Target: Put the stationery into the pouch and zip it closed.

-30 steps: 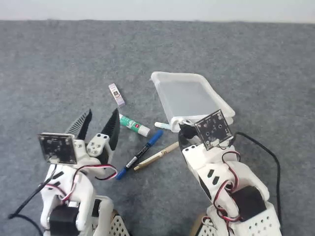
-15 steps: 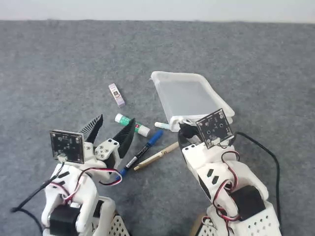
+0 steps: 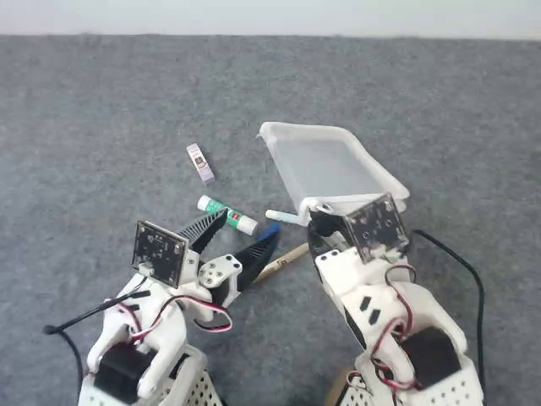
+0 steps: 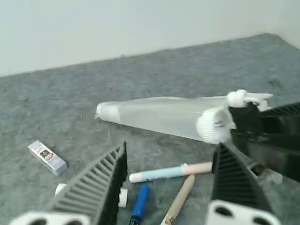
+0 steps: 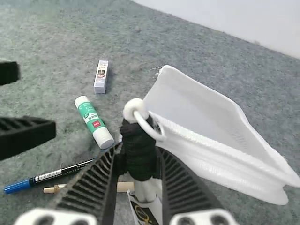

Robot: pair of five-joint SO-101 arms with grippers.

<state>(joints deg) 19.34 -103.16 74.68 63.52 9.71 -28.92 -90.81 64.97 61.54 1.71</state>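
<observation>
The translucent white plastic pouch [image 3: 325,165] lies on the grey felt-covered table [image 3: 101,101] with its near corner raised, its long zip edge turned toward the two arms. At the near corner of that edge, the right gripper [image 5: 137,154] has its jaws pressed in on a black piece topped by a white ring, which appears joined to the pouch, so the pouch is pinched there. Just beside the pouch's near edge, on the left arm's side, lies a slim pale pen with a light-blue and pink barrel [image 3: 281,216]. Next to it are a black marker with a blue cap [image 3: 269,233] and a beige wooden pencil [image 3: 292,254], both angled toward the pouch's held corner. A little farther from the pouch on the same side lies a white glue stick with a green label [image 3: 226,215]. Beyond that, well apart from the pouch, is a small pale lilac eraser-like block [image 3: 200,163]. The left gripper [image 3: 235,237] hangs over the marker and near the glue stick, its black ridged jaws spread wide and holding nothing. In the left wrist view the pale pen, the marker and the pencil show between those jaws.
</observation>
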